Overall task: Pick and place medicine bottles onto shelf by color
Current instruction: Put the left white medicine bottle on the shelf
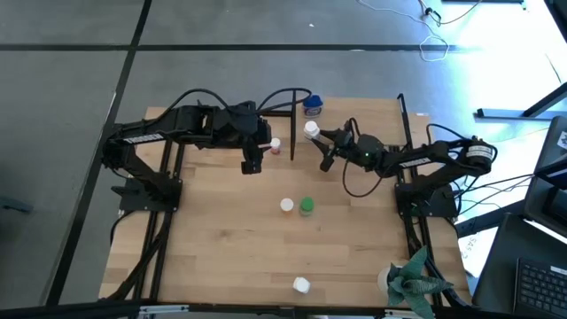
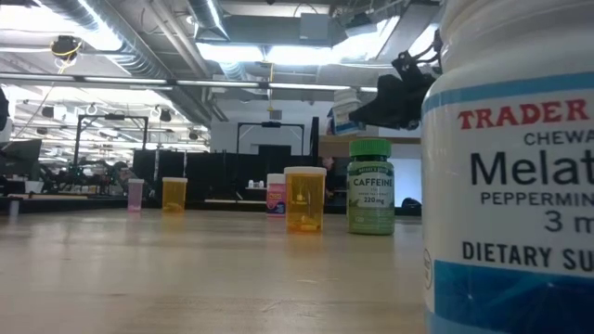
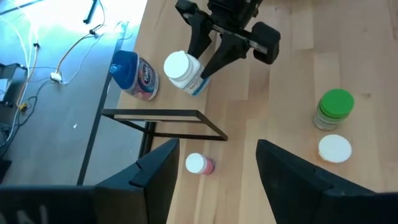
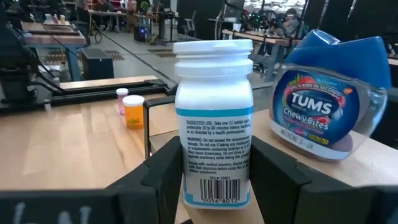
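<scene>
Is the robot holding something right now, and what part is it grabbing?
Yes. The right gripper holds a white bottle by its lower body, cap up, jaws on either side. The left gripper holds nothing.

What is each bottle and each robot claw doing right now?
White bottle with blue label: upright, gripped by the right gripper.
Blue Tums bottle: capped, just beyond the white bottle.
Green caffeine bottle: standing, capped, free.
Orange bottle: standing, free.
Melatonin bottle: standing, free.
Left gripper: open, empty, above the table.
</scene>
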Available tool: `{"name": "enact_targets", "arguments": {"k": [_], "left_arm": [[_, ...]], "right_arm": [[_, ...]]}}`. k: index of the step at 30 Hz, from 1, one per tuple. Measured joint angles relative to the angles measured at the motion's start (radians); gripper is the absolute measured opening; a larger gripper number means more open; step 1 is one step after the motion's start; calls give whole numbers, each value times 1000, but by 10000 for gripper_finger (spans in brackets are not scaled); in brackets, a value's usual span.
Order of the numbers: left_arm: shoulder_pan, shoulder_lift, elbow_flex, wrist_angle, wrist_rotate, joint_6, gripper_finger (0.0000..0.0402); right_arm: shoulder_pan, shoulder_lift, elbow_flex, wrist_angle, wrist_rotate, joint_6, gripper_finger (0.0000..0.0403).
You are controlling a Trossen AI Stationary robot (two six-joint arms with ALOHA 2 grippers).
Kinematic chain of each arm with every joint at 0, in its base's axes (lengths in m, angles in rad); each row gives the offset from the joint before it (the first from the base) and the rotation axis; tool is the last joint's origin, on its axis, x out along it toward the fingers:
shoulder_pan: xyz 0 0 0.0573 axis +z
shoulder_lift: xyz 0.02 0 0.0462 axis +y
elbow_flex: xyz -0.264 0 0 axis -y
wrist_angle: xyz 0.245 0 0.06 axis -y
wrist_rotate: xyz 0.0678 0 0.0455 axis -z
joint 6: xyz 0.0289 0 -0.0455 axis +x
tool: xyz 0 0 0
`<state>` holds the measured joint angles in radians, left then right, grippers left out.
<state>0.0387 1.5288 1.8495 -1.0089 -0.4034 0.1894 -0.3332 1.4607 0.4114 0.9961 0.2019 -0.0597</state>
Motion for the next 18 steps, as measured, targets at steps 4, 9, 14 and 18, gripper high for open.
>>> {"name": "enact_targets", "arguments": {"k": [4,9,14,18], "left_arm": [[0,0,0,0,0,0,207],[0,0,0,0,0,0,207],[0,1,0,-1,0,0,207],[0,1,0,0,0,0,207]], "right_arm": [[0,19,0,26,15,0,165],[0,19,0,26,28,-1,165],[0,19,0,26,29,-3,165],[-2,19,0,26,40,0,165]]}}
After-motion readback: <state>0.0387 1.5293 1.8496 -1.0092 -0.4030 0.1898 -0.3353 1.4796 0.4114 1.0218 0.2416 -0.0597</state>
